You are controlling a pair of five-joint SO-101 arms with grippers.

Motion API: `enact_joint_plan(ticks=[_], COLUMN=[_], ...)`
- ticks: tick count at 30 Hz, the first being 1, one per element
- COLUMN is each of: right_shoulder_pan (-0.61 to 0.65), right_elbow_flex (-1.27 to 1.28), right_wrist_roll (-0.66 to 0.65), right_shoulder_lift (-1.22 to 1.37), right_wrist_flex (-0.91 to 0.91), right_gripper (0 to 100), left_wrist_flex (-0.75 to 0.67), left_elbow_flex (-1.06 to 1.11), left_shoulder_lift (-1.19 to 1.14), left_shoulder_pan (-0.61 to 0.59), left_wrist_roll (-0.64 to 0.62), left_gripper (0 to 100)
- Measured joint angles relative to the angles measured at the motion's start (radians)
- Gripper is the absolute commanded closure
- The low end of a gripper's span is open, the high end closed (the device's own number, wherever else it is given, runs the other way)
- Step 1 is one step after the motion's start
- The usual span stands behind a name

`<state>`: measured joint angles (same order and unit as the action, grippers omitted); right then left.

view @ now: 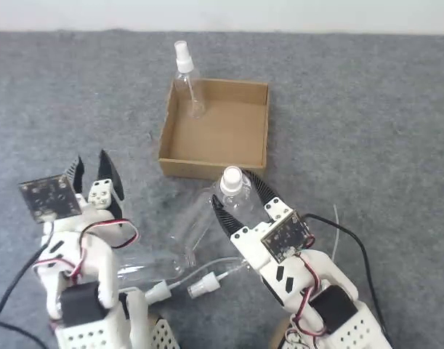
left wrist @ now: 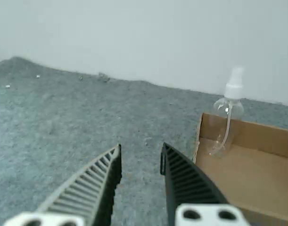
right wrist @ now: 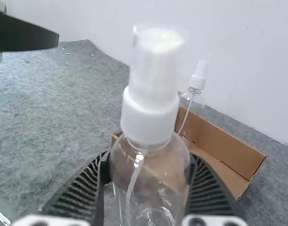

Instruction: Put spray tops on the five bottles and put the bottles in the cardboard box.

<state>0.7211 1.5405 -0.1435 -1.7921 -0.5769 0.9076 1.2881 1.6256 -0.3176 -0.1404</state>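
Observation:
My right gripper (view: 235, 193) is shut on a clear bottle (view: 235, 198) with a white spray top (view: 232, 179), held upright just in front of the cardboard box (view: 262, 123). In the right wrist view the bottle (right wrist: 148, 165) stands between both fingers (right wrist: 75, 190). Another capped bottle (view: 188, 86) stands inside the box at its far left corner. My left gripper (view: 91, 161) is open and holds nothing, left of the box; its wrist view shows the gripper (left wrist: 140, 153) over bare carpet. Two uncapped bottles (view: 190, 220) (view: 150, 267) lie between the arms.
Two loose spray tops (view: 159, 291) (view: 204, 286) with their tubes lie on the grey carpet near the arms' bases. A thin clear tube (view: 336, 227) lies right of the right arm. The box (left wrist: 250, 162) and its bottle (left wrist: 226, 123) are ahead-right of the left gripper.

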Motion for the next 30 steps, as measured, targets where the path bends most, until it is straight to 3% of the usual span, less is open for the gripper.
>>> enact_joint_plan(ticks=[13, 25, 30], right_shoulder_pan=[-0.002, 0.0, 0.0], right_elbow_flex=[-0.196, -0.388, -0.454], right_wrist_roll=[0.0, 0.0, 0.0], right_shoulder_lift=[0.009, 0.367, 0.523], right_wrist_flex=[0.0, 0.11, 0.192], right_gripper=[90.9, 90.9, 90.9], left_wrist_flex=[0.0, -0.005, -0.094], left_elbow_flex=[0.133, 0.175, 0.227], left_shoulder_lift=[-0.003, -0.006, -0.006], left_shoulder_pan=[-0.011, -0.068, -0.068], left_wrist_roll=[0.002, 0.002, 0.002], left_gripper=[87, 87, 87])
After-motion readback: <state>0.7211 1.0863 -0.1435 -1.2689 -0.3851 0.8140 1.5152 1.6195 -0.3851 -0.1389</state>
